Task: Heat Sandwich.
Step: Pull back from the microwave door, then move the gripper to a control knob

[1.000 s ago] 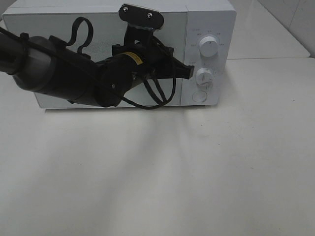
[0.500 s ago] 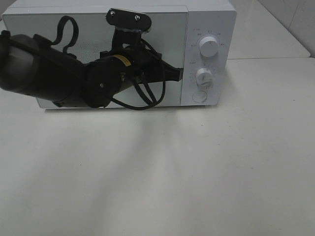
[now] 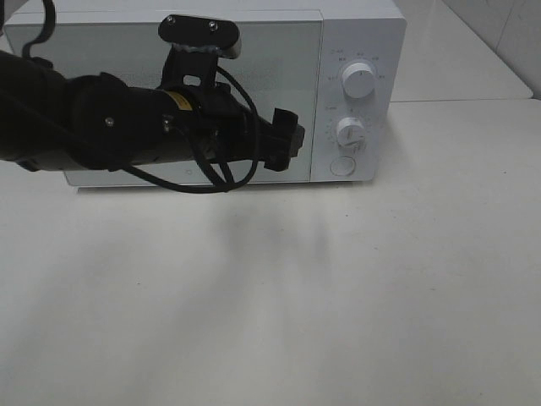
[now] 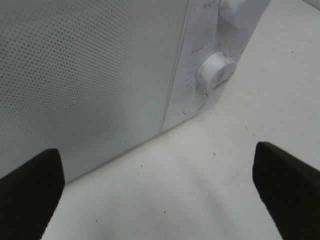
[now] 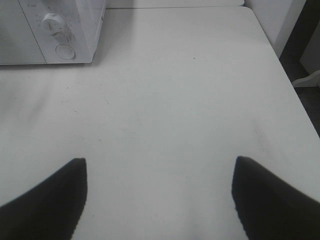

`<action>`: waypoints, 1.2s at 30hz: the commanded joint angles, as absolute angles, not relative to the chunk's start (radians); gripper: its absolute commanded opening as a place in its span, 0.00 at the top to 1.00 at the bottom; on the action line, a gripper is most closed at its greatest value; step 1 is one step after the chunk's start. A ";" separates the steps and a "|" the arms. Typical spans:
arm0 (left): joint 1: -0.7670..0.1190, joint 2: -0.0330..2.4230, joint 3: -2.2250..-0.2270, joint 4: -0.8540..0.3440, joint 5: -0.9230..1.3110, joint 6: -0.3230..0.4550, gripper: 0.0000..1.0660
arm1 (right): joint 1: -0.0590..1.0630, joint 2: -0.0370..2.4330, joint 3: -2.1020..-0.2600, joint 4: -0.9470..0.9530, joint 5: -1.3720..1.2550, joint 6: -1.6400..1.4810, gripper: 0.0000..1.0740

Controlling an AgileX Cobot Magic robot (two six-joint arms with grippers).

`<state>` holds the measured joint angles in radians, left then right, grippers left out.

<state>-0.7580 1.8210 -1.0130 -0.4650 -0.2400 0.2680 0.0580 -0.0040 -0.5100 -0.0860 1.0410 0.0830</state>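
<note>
The sandwich is out of view. A white microwave (image 3: pixel 359 34) stands at the back of the table with its door (image 3: pixel 279 59) shut. In front of that door hangs my left gripper (image 3: pixel 290 142), open with nothing in it, a little left of the lower knob (image 3: pixel 350 131). The left wrist view shows its two dark fingers (image 4: pixel 30 192) spread wide, with the perforated door (image 4: pixel 85 75) and a knob (image 4: pixel 216 70) ahead. My right gripper (image 5: pixel 160 210) is open and empty over bare table, away from the microwave (image 5: pixel 50 30). It is outside the high view.
The control panel carries an upper knob (image 3: pixel 358 81) and a round button (image 3: pixel 341 165) under the lower knob. The white table (image 3: pixel 338 296) stretches in front. Its right edge (image 5: pixel 287 85) shows in the right wrist view, with dark floor beyond.
My left arm has drawn back to the left, away from the lower knob, and its gripper has gone from shut to open. The right gripper's figure has held steady.
</note>
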 commanded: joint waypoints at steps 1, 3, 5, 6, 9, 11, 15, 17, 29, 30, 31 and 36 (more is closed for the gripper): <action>-0.759 1.759 -1.006 -0.452 -0.080 0.263 0.05 | 0.050 -0.029 -0.506 -0.089 1.037 0.075 0.29; -0.759 1.750 -1.006 -0.439 -0.042 0.263 0.05 | 0.050 -0.029 -0.506 -0.089 1.037 0.075 0.29; -0.759 1.724 -1.006 -0.406 0.094 0.263 0.05 | 0.050 -0.029 -0.506 -0.089 1.037 0.075 0.29; -0.759 1.724 -1.006 -0.406 0.094 0.263 0.05 | 0.050 -0.029 -0.506 -0.089 1.037 0.075 0.29; -0.759 1.697 -1.006 -0.348 0.236 0.263 0.05 | 0.050 -0.029 -0.506 -0.089 1.037 0.075 0.29; -0.759 1.681 -1.006 -0.315 0.316 0.263 0.05 | 0.050 -0.029 -0.506 -0.089 1.037 0.075 0.29; -0.755 1.658 -1.006 -0.265 0.481 0.248 0.05 | 0.050 -0.029 -0.506 -0.089 1.037 0.075 0.29; -0.749 1.657 -1.006 -0.268 0.510 0.235 0.05 | 0.050 -0.029 -0.506 -0.089 1.037 0.075 0.29; -0.548 1.601 -1.006 -0.261 0.809 0.193 0.05 | 0.050 -0.029 -0.506 -0.089 1.037 0.075 0.29; -0.548 1.601 -1.006 -0.261 0.809 0.193 0.05 | 0.050 -0.029 -0.506 -0.089 1.037 0.075 0.29; -0.530 1.590 -1.006 -0.259 0.820 0.190 0.05 | 0.050 -0.029 -0.506 -0.089 1.037 0.075 0.29; -0.375 1.525 -1.006 -0.247 0.885 0.187 0.05 | 0.050 -0.029 -0.506 -0.089 1.037 0.075 0.29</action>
<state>-0.4090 1.5470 -1.0090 -0.2540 0.8590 0.1940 0.0580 -0.0040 -0.5100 -0.0860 1.0410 0.0830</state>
